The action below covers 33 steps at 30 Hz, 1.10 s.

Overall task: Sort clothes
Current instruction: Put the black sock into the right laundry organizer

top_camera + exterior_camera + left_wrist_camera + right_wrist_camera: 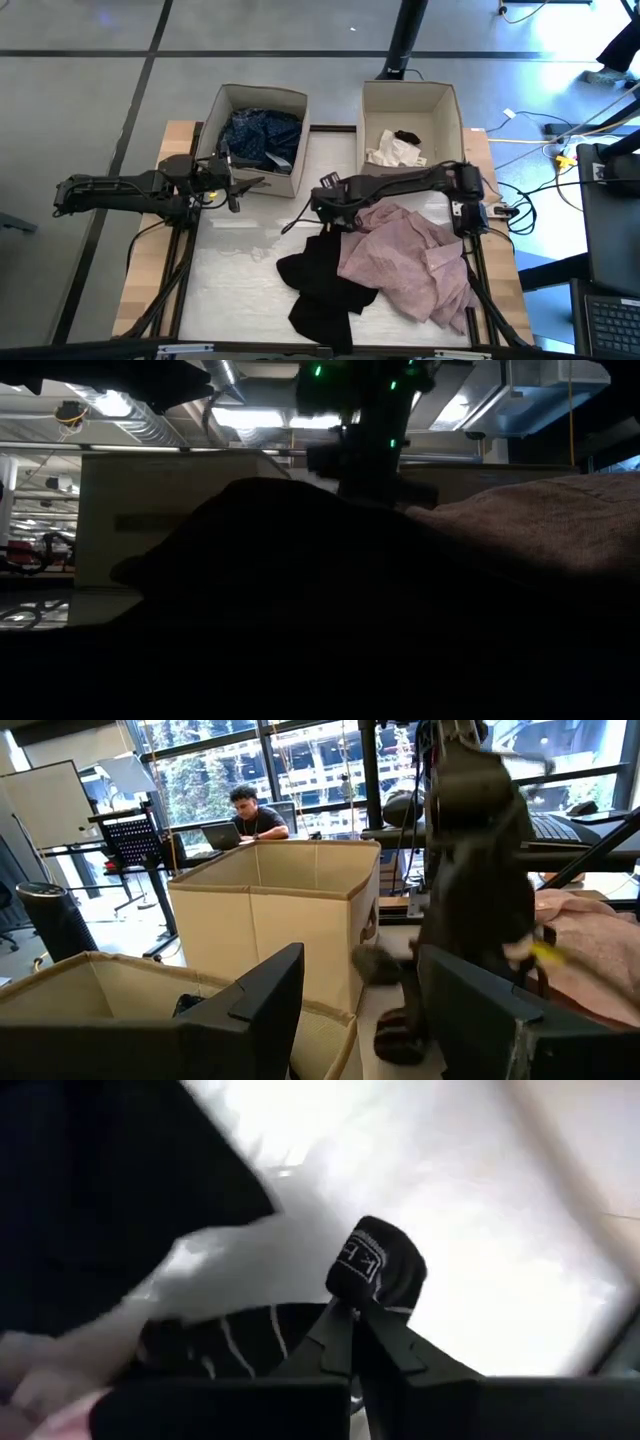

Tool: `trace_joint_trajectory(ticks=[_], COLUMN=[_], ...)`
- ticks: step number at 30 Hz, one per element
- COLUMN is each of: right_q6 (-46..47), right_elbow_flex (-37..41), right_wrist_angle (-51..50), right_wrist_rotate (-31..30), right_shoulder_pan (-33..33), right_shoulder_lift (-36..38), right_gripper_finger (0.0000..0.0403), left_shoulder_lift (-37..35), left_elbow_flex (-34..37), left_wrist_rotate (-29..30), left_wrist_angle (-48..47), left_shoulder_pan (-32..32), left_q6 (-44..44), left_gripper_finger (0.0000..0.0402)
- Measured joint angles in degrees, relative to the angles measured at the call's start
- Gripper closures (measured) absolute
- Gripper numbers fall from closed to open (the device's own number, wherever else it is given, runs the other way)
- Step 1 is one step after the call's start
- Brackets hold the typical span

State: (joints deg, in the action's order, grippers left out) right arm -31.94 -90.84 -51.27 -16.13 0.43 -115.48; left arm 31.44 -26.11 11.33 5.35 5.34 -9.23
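A black garment (322, 285) lies on the table near the front, partly under a pale pink shirt (410, 255) spread to its right. My right gripper (312, 215) reaches from the right over the black garment's far end and is shut on a black sock with white stripes. My left gripper (243, 186) is open and empty beside the near right corner of the left beige box (290, 100); its fingers show wide apart in the left wrist view (365, 1020). That box holds navy dotted cloth (262, 135). The right beige box (450, 95) holds a small white piece (392, 152) and a dark scrap. My right gripper pinches a small bunch of the sock between its two shut fingertips. A black tab with a white printed mark (372, 1265) sticks out just past the tips. Black cloth with thin white stripes (230, 1342) lies beside the fingers. The black garment lies on the table.
The two beige boxes stand side by side at the table's far edge, with a gap between them. Bare white tabletop (240, 250) lies to the left of the black garment. A person sits at a desk (255, 815) in the room beyond.
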Motion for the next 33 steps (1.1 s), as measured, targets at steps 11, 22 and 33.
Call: trace_joint_trajectory(ticks=[11,22,33], right_q6=[0.08,-0.18,-7.19], right_elbow_flex=[-0.03,-0.03,-0.05], right_wrist_angle=[-1.37,-1.33,-1.45], right_wrist_rotate=[-9.93,-27.23,-40.35], right_shoulder_pan=[-0.02,-0.07,-0.22], right_shoulder_lift=[15.99,30.29,37.69], right_gripper_finger=[0.0392,0.0381,0.0380], left_shoulder_lift=[0.00,0.00,0.00], left_elbow_flex=[0.00,0.00,0.00], left_wrist_rotate=[0.00,0.00,0.00], left_wrist_angle=[-0.01,0.01,0.01], left_shoulder_pan=[0.00,0.00,0.00], left_q6=[0.02,0.02,0.04], left_gripper_finger=[0.0213,0.0213,0.0213])
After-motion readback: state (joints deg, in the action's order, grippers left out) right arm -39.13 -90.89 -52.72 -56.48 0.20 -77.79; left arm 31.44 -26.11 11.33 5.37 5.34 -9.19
